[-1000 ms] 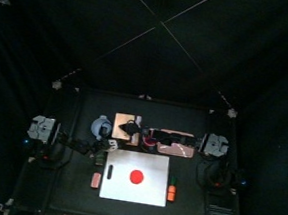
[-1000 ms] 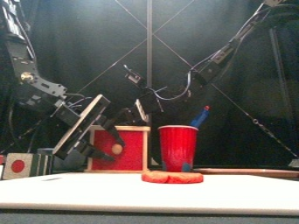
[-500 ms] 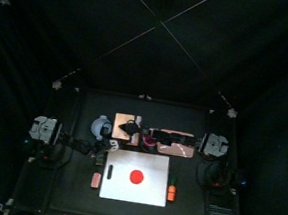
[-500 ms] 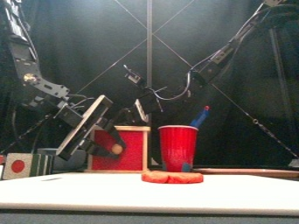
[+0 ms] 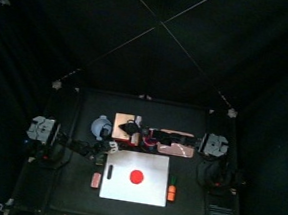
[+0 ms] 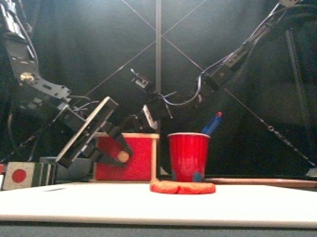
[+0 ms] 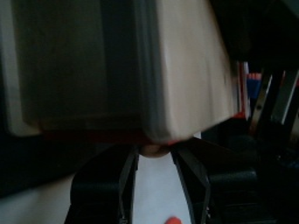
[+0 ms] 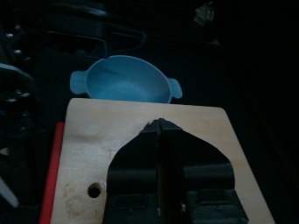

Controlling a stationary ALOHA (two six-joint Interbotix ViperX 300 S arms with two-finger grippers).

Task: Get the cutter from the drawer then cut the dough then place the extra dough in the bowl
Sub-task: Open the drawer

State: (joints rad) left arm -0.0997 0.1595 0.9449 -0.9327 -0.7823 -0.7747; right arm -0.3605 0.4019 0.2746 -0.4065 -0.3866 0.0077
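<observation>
Your left gripper [image 7: 159, 162], jaws parted, is facing the red drawer front [image 6: 133, 167]. Your right gripper [image 8: 160, 128], jaws together, is resting on the wooden box [image 8: 93, 149], likely bracing it. The cutter is staying unseen, presumably inside, and the dough [image 6: 183, 187] is lying at the box's 6 o'clock.

One board [image 5: 114, 186], one dough disc [image 6: 183, 187], one wooden box [image 8: 111, 131], one cup [image 6: 188, 155], one bowl [image 8: 122, 83]

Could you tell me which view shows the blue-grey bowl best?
The right wrist view: the bowl appears large, both handles visible. The top view shows it tiny; front and left wrist views don't clearly show it.
</observation>
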